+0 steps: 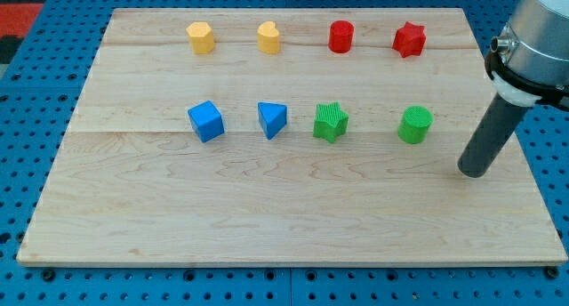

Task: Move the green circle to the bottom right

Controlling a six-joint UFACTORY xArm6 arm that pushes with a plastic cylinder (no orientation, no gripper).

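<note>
1. The green circle (415, 125) sits in the middle row, toward the view's right side of the table (267, 226). It stands alone. The green star (330, 122) is near it on the view's left, not touching.

2. The robot has no end effector that opens or closes. It only has a dark rod, and it holds nothing. The rod's tip (472, 173) is low and to the view's right of the green circle, close but not touching.

3. The tip is on the wrong side. If it pushes from there, the circle would likely slide toward the view's left, away from the bottom right corner.

4. A push like that could also bump the circle into the green star and knock the star out of place.

5. To get above the circle, the tip has to go around it. If it cuts too close, it may nudge the circle by mistake.

6. The circle is round. If the tip hits it off-centre, it may roll aside and slip away.

7. The corner is near the table's edge. Too hard a push could send the circle off the table.

8. The red star (409, 39) sits at the view's top, well apart, and looks safe.
</note>
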